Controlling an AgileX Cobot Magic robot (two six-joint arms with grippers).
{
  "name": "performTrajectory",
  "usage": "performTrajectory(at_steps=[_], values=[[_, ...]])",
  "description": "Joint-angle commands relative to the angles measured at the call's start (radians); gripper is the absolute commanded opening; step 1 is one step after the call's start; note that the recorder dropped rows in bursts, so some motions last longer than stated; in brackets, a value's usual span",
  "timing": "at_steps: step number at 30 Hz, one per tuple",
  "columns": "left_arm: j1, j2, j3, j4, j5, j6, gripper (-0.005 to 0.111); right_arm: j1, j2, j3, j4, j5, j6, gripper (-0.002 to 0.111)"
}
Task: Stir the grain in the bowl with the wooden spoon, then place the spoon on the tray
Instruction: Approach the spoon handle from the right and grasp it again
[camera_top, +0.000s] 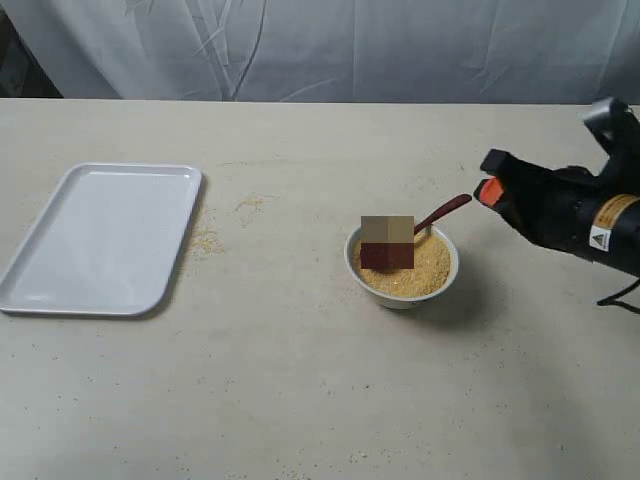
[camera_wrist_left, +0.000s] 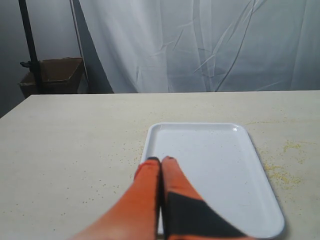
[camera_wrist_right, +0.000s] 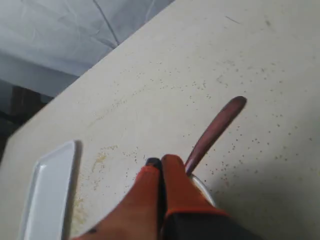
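Well left of the bowl (camera_top: 400, 298) lies the tray (camera_top: 100, 238). The left gripper (camera_wrist_left: 161, 161) is held back on the near side of it, fingers pressed together, holding nothing. Spilled granules (camera_top: 205, 240) dot the table between tray and bowl. The grain (camera_top: 425, 268) fills the bowl, and the wooden spoon (camera_top: 443, 212) stands in it, handle leaning past the bowl's right rim. Just right of the bowl, the right gripper (camera_top: 487, 190), likewise pressed together, sits beside the handle tip. Risk: unopened fingers could knock the handle, scattering grain.

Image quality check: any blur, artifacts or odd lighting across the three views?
Exterior view: evenly lit, but a pixelated block covers part of the bowl and its grain. Left wrist view: left gripper out of focus up close, tray sharp. Right wrist view: dimmer, right gripper blurred, wooden spoon handle fairly clear.
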Motion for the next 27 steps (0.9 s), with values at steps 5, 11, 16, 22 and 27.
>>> performTrajectory(at_steps=[5,11,16,22,27], values=[[0.0,-0.005,0.002,0.0,-0.008,-0.002,0.0,-0.276,0.267,-0.035,-0.399,-0.391,0.38,0.005],[0.0,-0.005,0.002,0.0,-0.008,-0.002,0.0,-0.294,0.396,-0.103,-0.442,-0.412,0.363,0.044],[0.0,-0.005,0.002,0.0,-0.008,-0.002,0.0,-0.294,0.454,-0.19,-0.501,-0.423,0.379,0.051],[0.0,-0.005,0.002,0.0,-0.008,-0.002,0.0,-0.274,0.508,-0.233,-0.459,-0.43,0.397,0.051],[0.0,-0.005,0.002,0.0,-0.008,-0.002,0.0,-0.206,0.548,-0.262,-0.385,-0.432,0.397,0.051]])
